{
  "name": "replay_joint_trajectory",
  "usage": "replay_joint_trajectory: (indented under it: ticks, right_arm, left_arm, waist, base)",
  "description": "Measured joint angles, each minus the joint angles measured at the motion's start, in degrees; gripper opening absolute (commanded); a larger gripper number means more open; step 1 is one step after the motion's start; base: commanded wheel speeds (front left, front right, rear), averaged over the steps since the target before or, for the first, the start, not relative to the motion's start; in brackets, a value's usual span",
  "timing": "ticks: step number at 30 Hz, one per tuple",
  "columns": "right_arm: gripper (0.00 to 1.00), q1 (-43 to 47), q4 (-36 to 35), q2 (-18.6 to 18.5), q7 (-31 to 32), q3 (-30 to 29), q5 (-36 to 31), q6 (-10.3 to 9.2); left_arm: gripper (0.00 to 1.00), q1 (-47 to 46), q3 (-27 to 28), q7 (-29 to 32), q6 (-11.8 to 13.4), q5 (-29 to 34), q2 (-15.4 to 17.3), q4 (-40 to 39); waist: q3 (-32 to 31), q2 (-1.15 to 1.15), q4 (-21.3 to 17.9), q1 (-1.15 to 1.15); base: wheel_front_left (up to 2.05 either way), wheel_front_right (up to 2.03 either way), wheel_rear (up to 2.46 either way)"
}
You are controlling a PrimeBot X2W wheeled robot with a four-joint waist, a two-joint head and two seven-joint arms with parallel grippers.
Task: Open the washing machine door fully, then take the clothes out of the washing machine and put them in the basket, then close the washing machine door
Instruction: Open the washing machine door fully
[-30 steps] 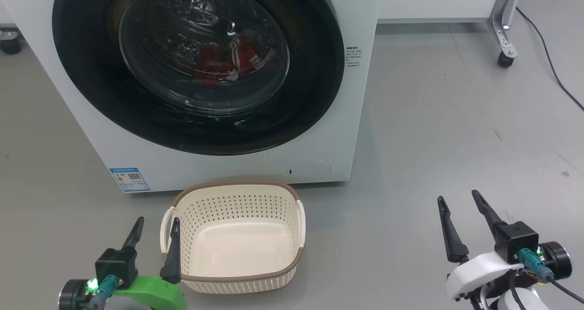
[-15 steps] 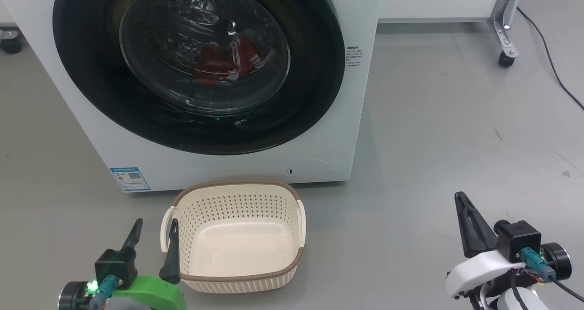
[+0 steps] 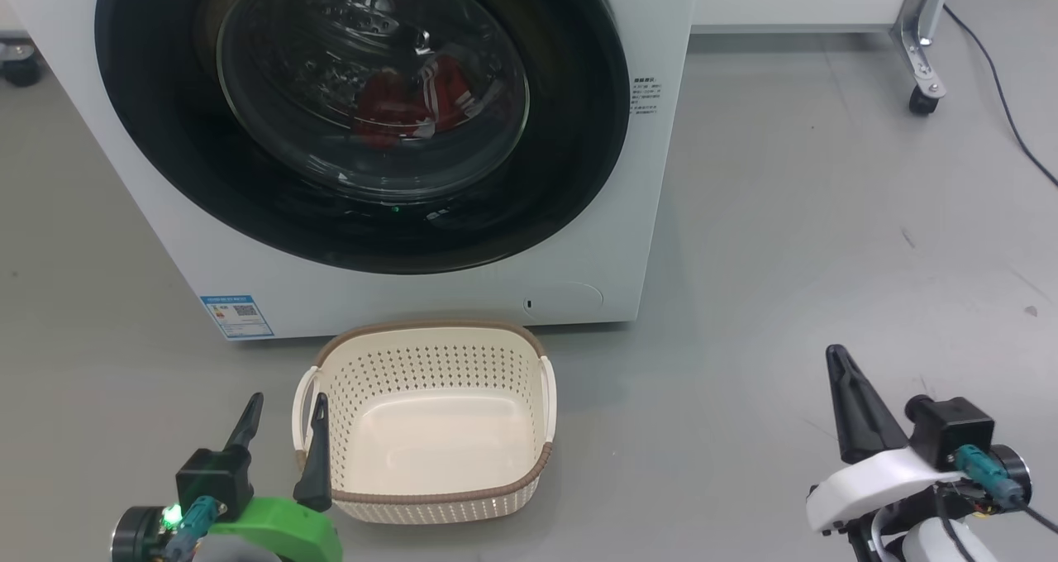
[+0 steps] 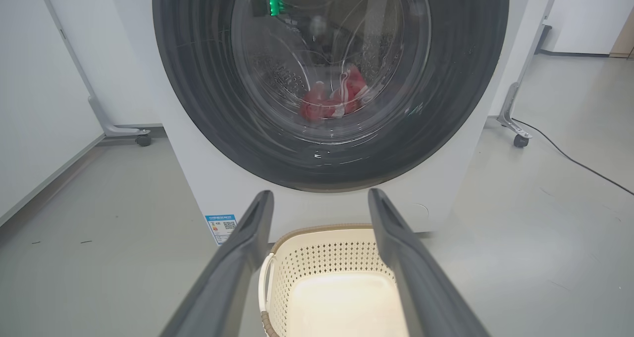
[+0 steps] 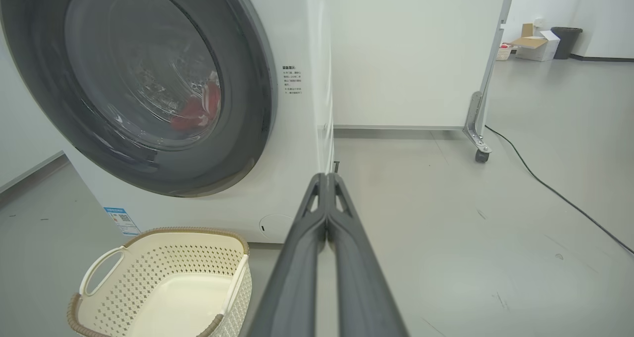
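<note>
Plainly, the washing machine door [image 3: 570, 173] sits closed against the front of the washing machine [image 3: 413, 293], its glossy black rim flush with the white panel; whether it is latched I cannot tell. Through the bulging glass the clothes [image 3: 397, 107] lie low in the drum as a red bundle with white stripes. Reflections blur its shape, so it seems to be a single garment. The basket [image 3: 430, 328] stands on the grey floor [image 3: 785, 256] just in front of the machine, below the door and a little apart from the panel, its cream bottom showing. The left gripper [image 3: 287, 398] hovers at the lower left of the head view, its two dark fingers spread wide; one finger overlaps the basket's left handle there, and I cannot say whether they touch. The right gripper [image 3: 836, 354] hangs over bare floor at the lower right, well apart from the basket, its fingers pressed together into one dark point. A blue label [image 3: 236, 316] marks the machine's lower left corner. Farther right, a metal leg on a caster [image 3: 922, 58] stands beside a dark cable [image 3: 1004, 99].
</note>
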Motion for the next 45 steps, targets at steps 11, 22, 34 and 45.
replay_joint_trajectory:
  ticks: [11, 22, 34, 45]
  right_arm:
    - [0.00, -0.9, -0.8, 8.0, 0.8, -9.2, 20.4, 4.28]
    - [0.00, -8.7, -1.2, 8.6, 7.6, -16.1, 37.8, 6.58]
    - [0.00, -22.6, -2.5, 7.3, 18.2, -20.2, 48.3, 4.37]
    - [0.00, -35.5, -2.7, 3.3, 28.2, -22.8, 56.2, 0.59]
  left_arm:
    - [1.00, -3.2, -0.9, 0.0, 0.0, 1.2, -0.3, -1.8]
    - [1.00, -5.8, -1.2, 0.0, 0.0, 1.5, -0.7, -4.0]
    - [1.00, -10.2, -2.9, 0.0, -0.8, 2.1, -2.3, -6.3]
    - [1.00, -13.4, -4.3, 0.0, -2.1, 2.5, -3.8, -7.0]
  waist:
    - [3.6, 0.00, 1.5, 0.00]
    - [8.1, 0.00, 3.5, 0.00]
    - [15.2, 0.00, 6.5, 0.00]
    - [21.2, 0.00, 10.7, 0.00]
  base:
    - [0.00, 0.00, 0.00]
    - [0.00, 0.00, 0.00]
    - [0.00, 0.00, 0.00]
    - [0.00, 0.00, 0.00]
